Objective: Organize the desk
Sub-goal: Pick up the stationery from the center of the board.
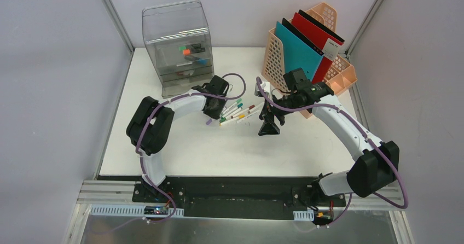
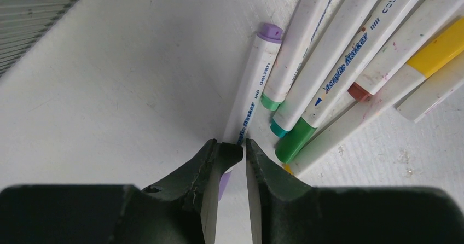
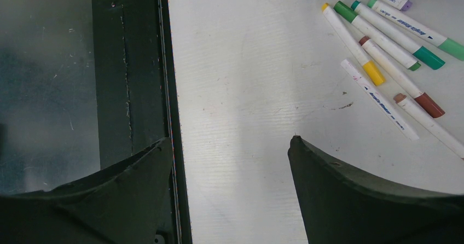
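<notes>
The white desk (image 1: 191,151) holds a bunch of several acrylic markers (image 1: 236,112) at its middle. My left gripper (image 1: 214,111) is low at the left end of the bunch. In the left wrist view its jaws (image 2: 244,147) stand almost together with only a thin gap. A purple-capped marker (image 2: 254,85) lies on the desk and runs under the left fingertip, not between the tips. My right gripper (image 1: 268,125) hangs over the desk right of the bunch, wide open and empty (image 3: 230,139). The markers (image 3: 383,52) lie beyond it, at the upper right of the right wrist view.
A clear drawer unit (image 1: 178,47) stands at the back left. A peach file rack (image 1: 336,71) with teal and red folders stands at the back right. The black and aluminium rail (image 1: 230,186) runs along the near edge and also shows in the right wrist view (image 3: 137,63).
</notes>
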Tool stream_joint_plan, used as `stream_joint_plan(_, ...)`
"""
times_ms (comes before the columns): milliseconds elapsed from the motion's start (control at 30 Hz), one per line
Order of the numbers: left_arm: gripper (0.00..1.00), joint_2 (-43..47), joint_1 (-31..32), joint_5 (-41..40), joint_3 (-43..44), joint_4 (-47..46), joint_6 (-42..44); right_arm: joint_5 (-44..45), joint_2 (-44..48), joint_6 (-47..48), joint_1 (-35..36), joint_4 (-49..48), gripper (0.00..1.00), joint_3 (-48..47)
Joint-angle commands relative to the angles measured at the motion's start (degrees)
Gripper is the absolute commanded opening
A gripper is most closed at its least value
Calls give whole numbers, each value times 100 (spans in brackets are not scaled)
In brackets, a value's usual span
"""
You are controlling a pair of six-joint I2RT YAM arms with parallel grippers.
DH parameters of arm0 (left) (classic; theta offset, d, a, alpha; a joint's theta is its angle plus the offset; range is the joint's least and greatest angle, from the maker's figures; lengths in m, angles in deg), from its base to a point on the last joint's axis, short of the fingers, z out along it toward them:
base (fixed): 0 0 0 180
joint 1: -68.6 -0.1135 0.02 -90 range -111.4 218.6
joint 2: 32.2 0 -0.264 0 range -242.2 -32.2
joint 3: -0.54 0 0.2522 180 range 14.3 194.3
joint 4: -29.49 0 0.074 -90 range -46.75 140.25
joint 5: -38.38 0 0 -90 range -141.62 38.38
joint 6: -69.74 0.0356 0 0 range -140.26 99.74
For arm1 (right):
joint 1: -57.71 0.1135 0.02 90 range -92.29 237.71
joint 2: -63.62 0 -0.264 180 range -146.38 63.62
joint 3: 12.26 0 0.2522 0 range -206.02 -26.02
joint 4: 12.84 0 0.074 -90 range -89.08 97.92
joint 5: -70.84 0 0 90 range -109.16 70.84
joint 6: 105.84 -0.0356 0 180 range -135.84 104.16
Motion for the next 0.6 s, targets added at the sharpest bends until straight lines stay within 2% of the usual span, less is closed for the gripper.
stream_joint_plan(0,24,-17,38,-116,120,34,63,-34,20,158,-11,1,81,-212)
stream_joint_plan(100,23,-7,38,-132,83,32,63,-33,15,158,-10,5,81,-212)
stream_joint_plan(267,1,59,38,-121,-8,29,26,-42,24,160,-9,10,81,-207)
stream_joint_plan(567,0,658,38,-83,-319,-177,-156,-38,22,163,-9,15,81,-208)
